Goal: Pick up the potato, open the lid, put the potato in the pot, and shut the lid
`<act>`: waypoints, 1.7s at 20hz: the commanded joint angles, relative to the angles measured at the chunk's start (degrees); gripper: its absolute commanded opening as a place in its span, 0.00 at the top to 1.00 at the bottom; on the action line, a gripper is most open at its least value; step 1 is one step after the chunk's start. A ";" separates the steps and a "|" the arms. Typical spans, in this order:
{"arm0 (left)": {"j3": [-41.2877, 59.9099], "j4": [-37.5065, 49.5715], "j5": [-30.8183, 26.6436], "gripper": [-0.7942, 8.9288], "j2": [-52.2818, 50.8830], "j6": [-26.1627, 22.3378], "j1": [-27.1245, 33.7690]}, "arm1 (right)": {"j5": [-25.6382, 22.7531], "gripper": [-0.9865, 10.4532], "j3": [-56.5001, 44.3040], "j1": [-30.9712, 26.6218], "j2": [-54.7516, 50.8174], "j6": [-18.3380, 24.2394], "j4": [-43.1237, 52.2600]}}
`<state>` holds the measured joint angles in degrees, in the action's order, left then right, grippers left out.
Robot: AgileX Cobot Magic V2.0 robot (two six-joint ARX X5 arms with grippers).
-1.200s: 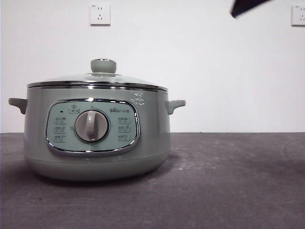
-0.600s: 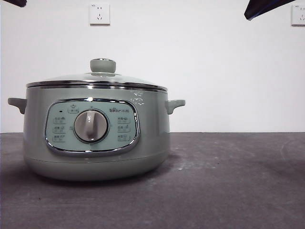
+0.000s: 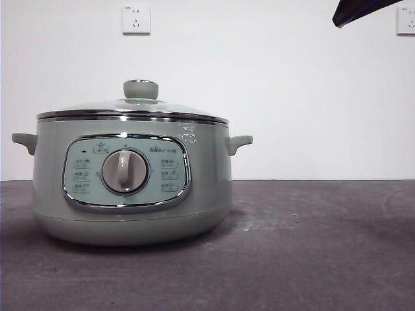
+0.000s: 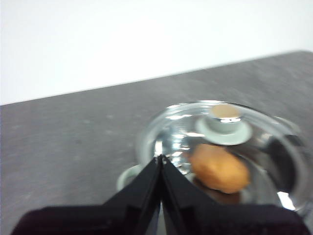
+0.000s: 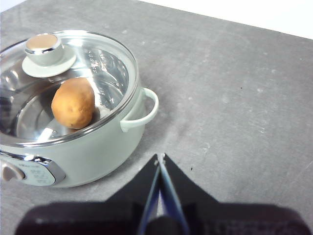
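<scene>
The sage-green pot [image 3: 133, 188] stands on the dark table, left of centre in the front view. Its glass lid [image 3: 133, 107] rests shut on the rim, green knob [image 3: 141, 89] upright. Through the glass both wrist views show the orange-brown potato [image 5: 73, 103] [image 4: 219, 167] lying inside the steel bowl. My left gripper [image 4: 160, 159] hovers shut and empty above the pot's rim, beside a side handle. My right gripper [image 5: 160, 157] is shut and empty, raised over the table to the side of the pot's other handle [image 5: 142, 110]. A black tip [image 3: 360, 10] shows at the front view's top right corner.
Dark grey table top [image 3: 311, 246] stretches to the right of the pot. Behind it is a white wall with two sockets [image 3: 135, 19], [image 3: 406, 19].
The black tip at the top left corner of the front view half a second ago has gone out of view. The tip at the top right shifted right earlier and now holds still.
</scene>
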<state>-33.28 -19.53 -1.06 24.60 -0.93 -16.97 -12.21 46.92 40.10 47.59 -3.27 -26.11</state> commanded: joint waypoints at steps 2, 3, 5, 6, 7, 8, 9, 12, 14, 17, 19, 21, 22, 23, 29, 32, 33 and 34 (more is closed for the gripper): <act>12.09 5.86 0.11 0.92 -7.54 -0.13 5.16 | -0.13 0.91 -0.44 0.04 -0.04 -0.76 0.26; 15.23 6.99 0.04 0.92 -9.66 -0.15 6.36 | -0.13 0.91 -0.44 0.04 -0.04 -0.76 0.26; 20.81 9.57 0.02 0.92 -13.09 -0.17 8.41 | -0.13 0.91 -0.44 0.04 -0.04 -0.74 0.26; 22.95 10.67 0.02 0.92 -14.38 -0.15 9.18 | -0.11 0.91 -0.44 0.04 -0.04 -0.76 0.26; 25.20 11.56 0.02 0.92 -15.85 -0.15 9.94 | -0.11 0.91 -0.44 0.04 -0.04 -0.76 0.26; 26.97 11.98 0.04 0.92 -17.16 -0.15 10.40 | -0.13 0.91 -0.44 0.04 -0.04 -0.76 0.26; 28.46 11.98 0.02 0.92 -18.36 -0.13 10.75 | -0.13 0.91 -0.44 0.04 -0.04 -0.76 0.24; 31.52 12.00 0.00 0.92 -21.03 -0.17 11.10 | -0.11 0.91 -0.44 0.04 -0.04 -0.76 0.26; 33.05 11.96 -0.04 0.92 -22.49 -0.22 11.10 | -0.11 0.91 -0.44 0.04 -0.04 -0.76 0.26; 33.09 9.86 -0.22 0.92 -23.98 -0.57 11.43 | -0.13 0.91 -0.44 0.04 -0.04 -0.76 0.26; 33.09 8.81 -0.09 0.92 -24.50 -0.55 12.09 | -0.13 0.91 -0.44 0.04 -0.04 -0.76 0.26; 33.07 9.01 -0.11 0.92 -24.48 -0.57 12.22 | -0.11 0.91 -0.44 0.04 -0.04 -0.76 0.26; 33.07 9.01 -0.11 0.92 -24.48 -0.57 12.22 | -0.13 0.91 -0.44 0.04 -0.04 -0.76 0.26; 33.07 9.01 -0.13 0.92 -24.48 -0.57 12.22 | -0.13 0.91 -0.44 0.04 -0.04 -0.76 0.26; 33.07 9.01 -0.13 0.92 -24.48 -0.57 12.22 | -0.13 0.91 -0.44 0.04 -0.04 -0.76 0.26; 33.07 9.01 -0.15 0.92 -24.48 -0.57 12.22 | -0.15 0.91 -0.44 0.04 -0.04 -0.68 0.28; 33.07 9.03 -0.15 0.92 -24.48 -0.57 12.22 | -0.31 0.91 -0.44 0.04 -0.04 -0.66 0.33; 33.07 9.03 -0.13 0.92 -24.48 -0.57 12.22 | -0.04 0.91 -0.44 0.17 -0.24 1.16 -0.50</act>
<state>-1.04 -10.66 -1.10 0.27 -0.93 -4.91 -12.19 46.92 40.12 47.40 -2.85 -26.79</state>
